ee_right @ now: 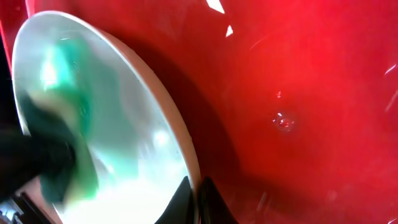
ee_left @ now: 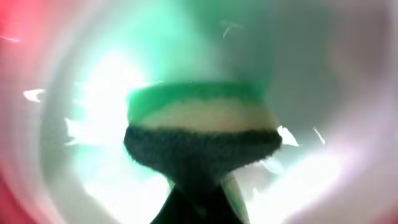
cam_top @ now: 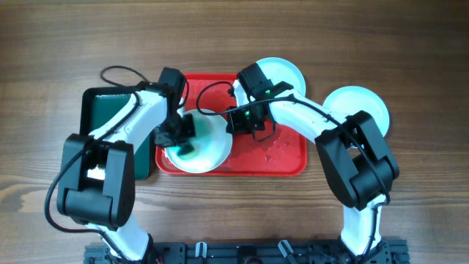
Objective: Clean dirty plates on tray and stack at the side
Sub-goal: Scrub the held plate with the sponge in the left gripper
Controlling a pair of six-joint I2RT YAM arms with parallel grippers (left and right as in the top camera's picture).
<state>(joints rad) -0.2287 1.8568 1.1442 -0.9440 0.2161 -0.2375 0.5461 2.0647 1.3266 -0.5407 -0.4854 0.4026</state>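
left hand (cam_top: 178, 133) is pinched on a sponge (ee_left: 202, 121), soft cream foam with a coarse dark scrubbing face and a green back, pressed into the smeared plate (cam_top: 209, 150). right hand (cam_top: 238, 121) is clamped on that plate's rim, on the side toward the middle of the red tray (cam_top: 282, 158). the plate is round, shallow, glossy and streaked wet teal, and it sits at the tray's left end. the likely trouble is that the slick glaze slips out of the thin rim pinch if the sponge shoves sideways, and the plate then skates over the smooth, wet plastic tray. a second plate (cam_top: 282, 70) overlaps the tray's far rim. a third plate (cam_top: 363, 103) lies on the wood-grain tabletop (cam_top: 58, 44), right of the tray.
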